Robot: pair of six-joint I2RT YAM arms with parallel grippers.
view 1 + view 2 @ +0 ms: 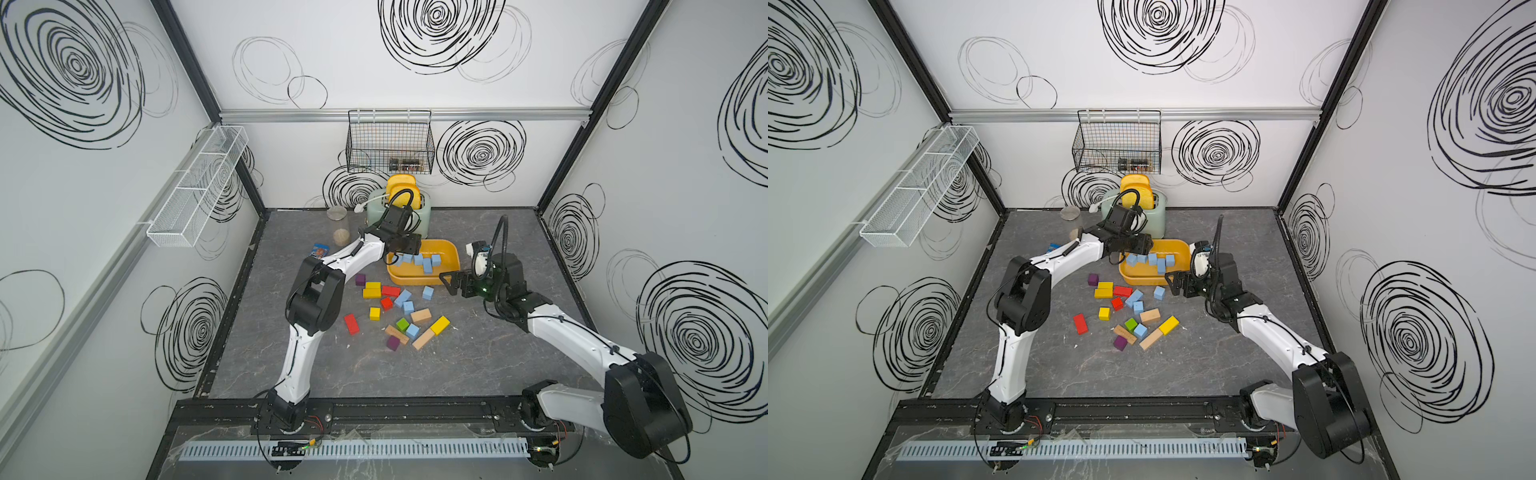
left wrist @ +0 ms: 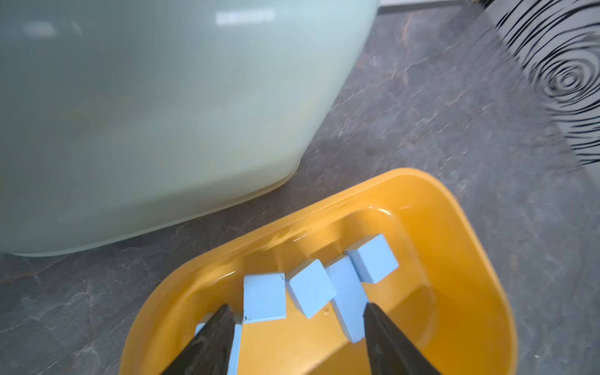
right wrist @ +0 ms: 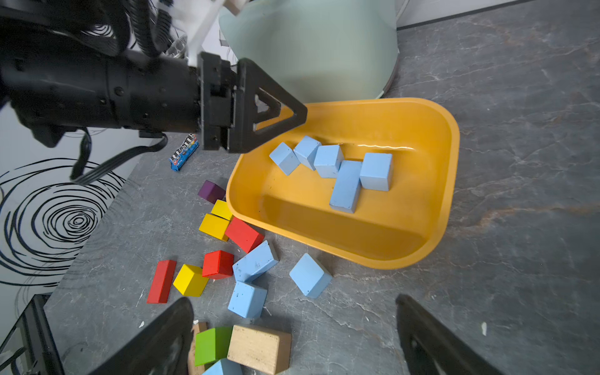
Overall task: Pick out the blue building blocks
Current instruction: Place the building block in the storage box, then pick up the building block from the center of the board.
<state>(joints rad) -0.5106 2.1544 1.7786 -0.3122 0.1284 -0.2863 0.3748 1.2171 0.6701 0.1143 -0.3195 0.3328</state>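
Several blue building blocks point(image 1: 419, 259) point(image 1: 1152, 259) point(image 2: 311, 287) point(image 3: 328, 160) lie in the yellow tray point(image 1: 411, 279) point(image 1: 1142, 279) point(image 2: 470, 227) point(image 3: 431, 146). My left gripper point(image 1: 402, 251) point(image 1: 1138, 249) point(image 2: 297, 306) hangs over the tray's left end, open, with nothing between its fingers; one blue block lies beside one finger. More blue blocks rest on the table among the coloured ones: an oblong brick point(image 1: 402, 298) point(image 3: 256, 261) and cubes point(image 1: 408, 307) point(image 1: 412, 331) point(image 3: 247, 299). My right gripper point(image 1: 448, 284) point(image 1: 1173, 282) point(image 3: 295, 303) stands wide open and empty, just right of a lone blue cube point(image 1: 428, 293) point(image 3: 310, 275).
Red, yellow, green, purple and plain-wood blocks point(image 1: 374, 313) are scattered in front of the tray. A pale green toaster point(image 1: 424, 216) stands right behind the tray, a glass jar point(image 1: 338, 226) and a blue candy packet point(image 1: 320, 250) to its left. A wire basket point(image 1: 390, 141) hangs on the back wall.
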